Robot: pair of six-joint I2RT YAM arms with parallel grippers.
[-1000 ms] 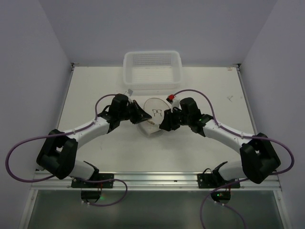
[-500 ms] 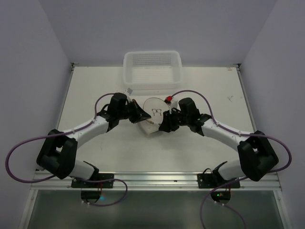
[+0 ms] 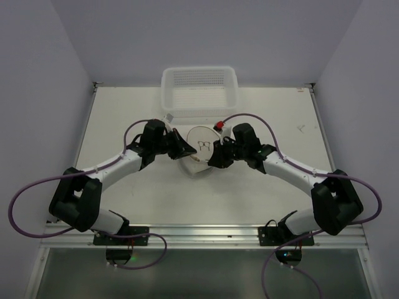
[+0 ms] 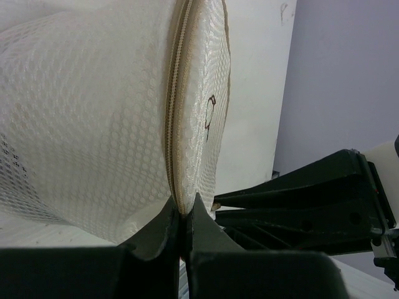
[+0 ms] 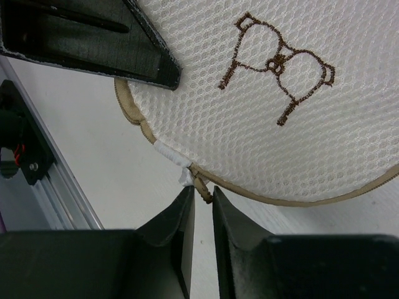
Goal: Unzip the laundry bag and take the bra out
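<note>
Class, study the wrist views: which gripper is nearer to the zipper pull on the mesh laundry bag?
Right. The right gripper has its tips either side of the zipper pull, jaws slightly apart. The left gripper pinches the laundry bag at its rim seam, farther along the rim.

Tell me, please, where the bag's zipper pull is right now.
In the right wrist view, the zipper pull sits on the lower rim of the bag, right at the tips of the right end effector.

White links (image 3: 115, 165), black joints (image 3: 75, 202), looping purple cables (image 3: 9, 215), with a black left pincer (image 4: 183, 208) and right pincer (image 5: 202, 196).
</note>
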